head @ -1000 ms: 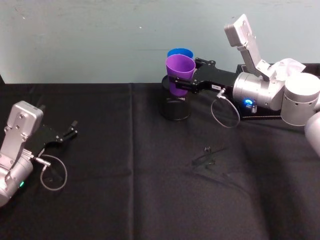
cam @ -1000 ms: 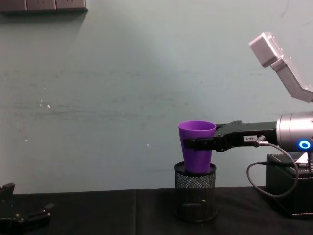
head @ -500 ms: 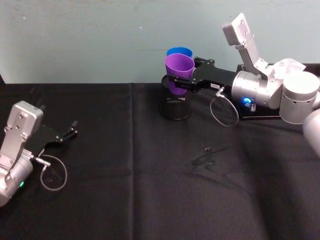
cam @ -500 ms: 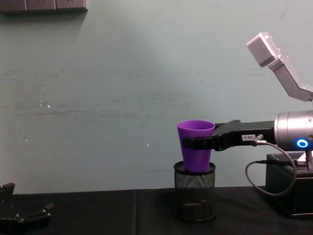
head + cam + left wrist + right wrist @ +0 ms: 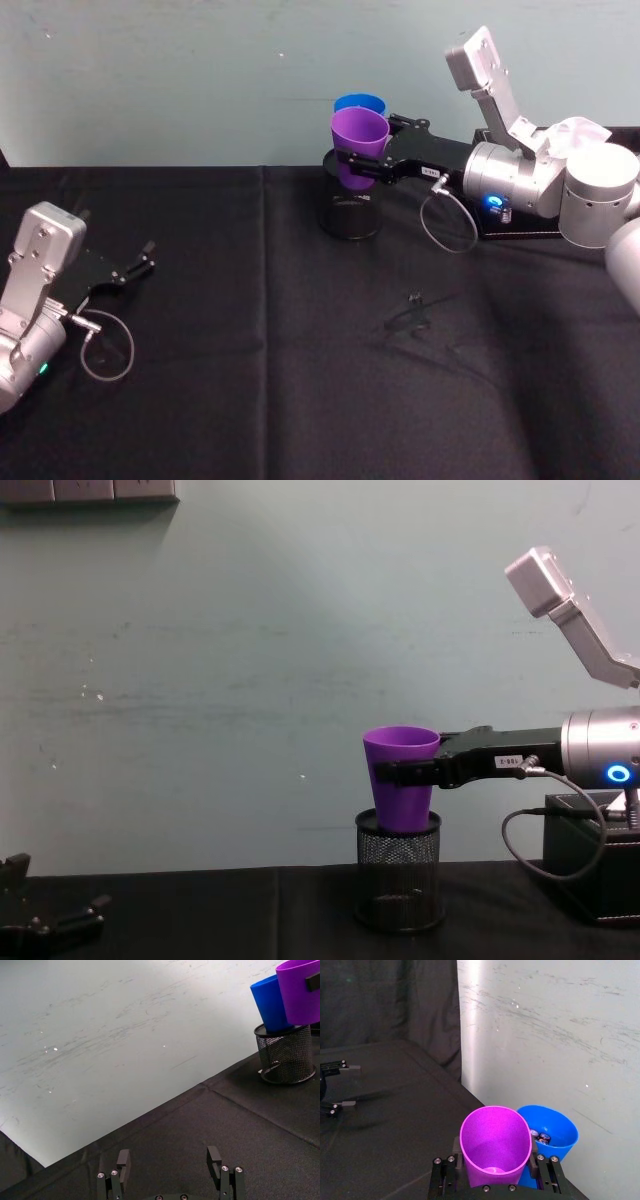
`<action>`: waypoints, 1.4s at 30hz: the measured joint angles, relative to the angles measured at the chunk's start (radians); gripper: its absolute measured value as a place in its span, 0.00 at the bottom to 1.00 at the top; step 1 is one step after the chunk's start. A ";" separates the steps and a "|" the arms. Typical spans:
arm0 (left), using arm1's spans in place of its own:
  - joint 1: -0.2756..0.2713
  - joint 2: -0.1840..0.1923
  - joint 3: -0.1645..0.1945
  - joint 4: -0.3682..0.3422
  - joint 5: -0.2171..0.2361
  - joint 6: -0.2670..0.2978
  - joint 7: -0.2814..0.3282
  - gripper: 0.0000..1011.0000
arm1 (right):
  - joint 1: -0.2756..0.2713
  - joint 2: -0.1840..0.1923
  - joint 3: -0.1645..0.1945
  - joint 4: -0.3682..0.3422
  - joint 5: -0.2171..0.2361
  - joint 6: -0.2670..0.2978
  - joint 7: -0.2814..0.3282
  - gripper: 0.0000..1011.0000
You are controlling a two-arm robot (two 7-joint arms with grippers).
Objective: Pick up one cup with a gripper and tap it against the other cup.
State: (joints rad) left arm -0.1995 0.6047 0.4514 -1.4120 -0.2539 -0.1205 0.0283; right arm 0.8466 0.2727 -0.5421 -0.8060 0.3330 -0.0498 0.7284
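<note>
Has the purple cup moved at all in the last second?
No, not noticeably: the purple cup, clamped in the right gripper, keeps the same place above the black mesh pen holder.

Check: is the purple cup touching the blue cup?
Cannot tell. The right gripper holds the purple cup overlapping the blue cup in both wrist views, hiding any gap.
</note>
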 joint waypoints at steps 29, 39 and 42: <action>0.000 0.000 0.000 0.000 0.000 0.000 0.000 0.99 | 0.001 -0.001 0.000 0.002 0.002 0.000 -0.001 0.72; 0.000 0.000 0.000 0.000 0.000 0.000 0.000 0.99 | 0.001 -0.001 0.000 0.002 0.002 0.000 -0.001 0.72; 0.000 0.000 0.000 0.000 0.000 0.000 0.000 0.99 | 0.001 -0.001 0.000 0.002 0.001 0.000 -0.001 0.72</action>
State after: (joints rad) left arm -0.1995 0.6047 0.4514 -1.4120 -0.2539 -0.1205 0.0283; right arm 0.8475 0.2721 -0.5421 -0.8040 0.3345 -0.0497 0.7271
